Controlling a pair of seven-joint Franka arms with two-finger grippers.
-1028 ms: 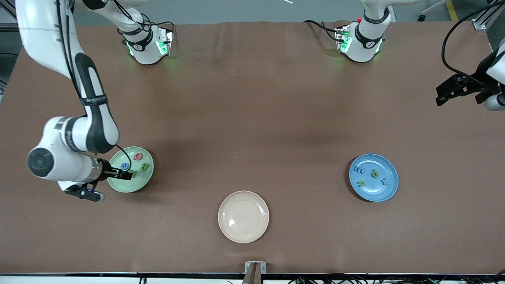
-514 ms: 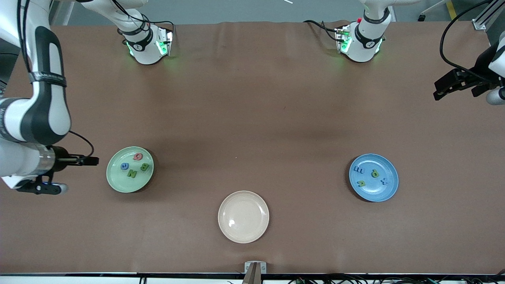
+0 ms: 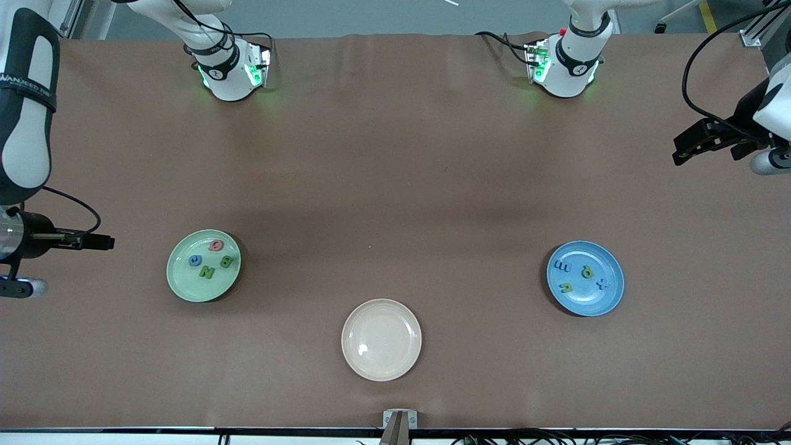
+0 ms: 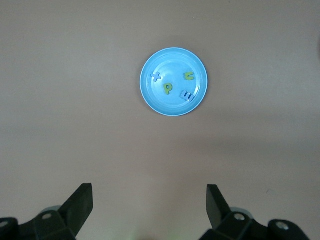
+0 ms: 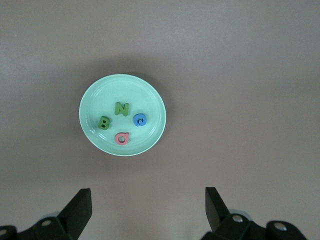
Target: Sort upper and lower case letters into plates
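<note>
**Fingers spread wide, holding nothing**

Both grippers are up in the air with their fingers apart. Right gripper (image 5: 145,207) is over bare table beside the green plate (image 3: 185,285). Left gripper (image 4: 150,205) is near the table's end; the blue plate (image 3: 602,301) holds letters too.

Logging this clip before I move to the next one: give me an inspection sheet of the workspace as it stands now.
Surface: brown table, bare apart from three plates.
Job's things: mint plate toward the right arm's end holds four letters, N, B, C and a pink one; blue plate toward the left arm's end holds four small letters.
Clutter: cream plate, nothing in it, nearest the front camera.
Grippers: right gripper open, holding nothing, high above the table by the mint plate; left gripper open, holding nothing, high above the table by the blue plate.
Cables: black cables on the left arm and at both bases.
Surroundings: grey floor along the table's edge.
</note>
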